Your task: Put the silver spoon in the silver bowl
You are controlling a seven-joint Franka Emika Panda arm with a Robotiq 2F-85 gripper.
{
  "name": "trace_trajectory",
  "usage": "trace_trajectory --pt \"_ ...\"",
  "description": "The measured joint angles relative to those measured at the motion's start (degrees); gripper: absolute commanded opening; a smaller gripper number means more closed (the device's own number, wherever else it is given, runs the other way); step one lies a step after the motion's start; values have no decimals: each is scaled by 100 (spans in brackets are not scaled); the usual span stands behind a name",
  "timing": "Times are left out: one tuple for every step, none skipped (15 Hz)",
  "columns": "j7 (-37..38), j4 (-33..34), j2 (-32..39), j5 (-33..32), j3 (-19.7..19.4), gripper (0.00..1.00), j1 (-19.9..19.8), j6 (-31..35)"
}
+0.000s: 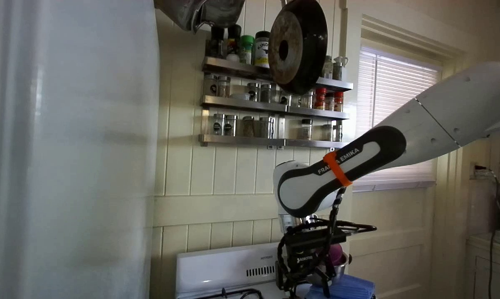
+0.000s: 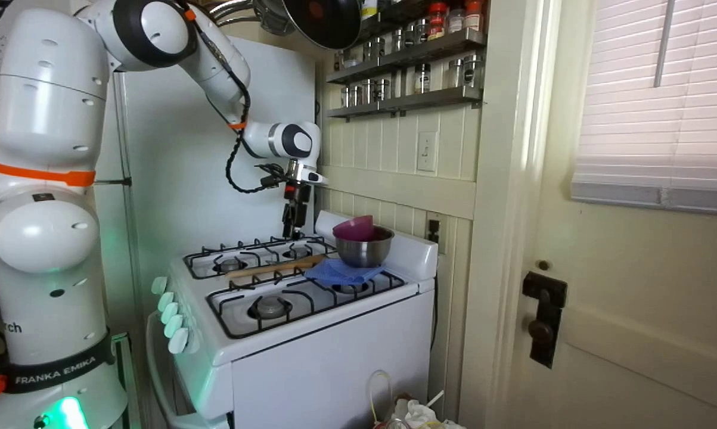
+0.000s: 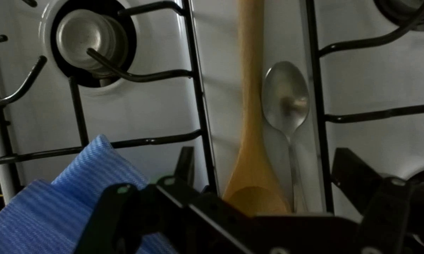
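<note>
1. In an exterior view, my gripper (image 1: 309, 290) is pointing downward and partly hiding the silver bowl (image 1: 341, 270), inside which a pink bowl (image 1: 336, 252) is sitting tilted.
2. In an exterior view, the silver bowl is resting on a blue cloth (image 2: 339, 273) over the surface (image 2: 198, 289), and my gripper is hanging apart from it.
3. In the wrist view, my fingers (image 3: 185, 164) are standing wide apart; the silver spoon (image 3: 286, 93) is lying on the surface between a wooden spoon (image 3: 253, 116) and a black grate (image 3: 321, 106).

Silver spoon (image 3: 287, 118) flat, silver bowl (image 2: 365, 252) upright, apart atop the stove (image 2: 334, 351).
</note>
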Motion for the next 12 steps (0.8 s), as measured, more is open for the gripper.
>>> trace_trajectory --pt "0 7 5 2 -19 100 8 0" --pt "11 -2 4 9 -44 100 22 70" --pt "41 -45 1 16 -62 100 29 259" --pt "80 -134 1 40 -76 100 41 553" --pt "131 -262 0 61 -79 100 55 901" --pt "162 -430 -6 109 -79 100 80 1275" --pt "171 -618 -22 170 -75 100 116 1623" --pt "192 -826 -49 205 -72 100 165 1960" --pt "254 -1037 -89 208 -68 100 221 2264" --pt "315 -1242 -151 208 -67 100 280 2519" --pt "419 -1423 -218 146 -69 100 331 2735" --pt "550 -1587 -296 18 -74 100 373 2927"
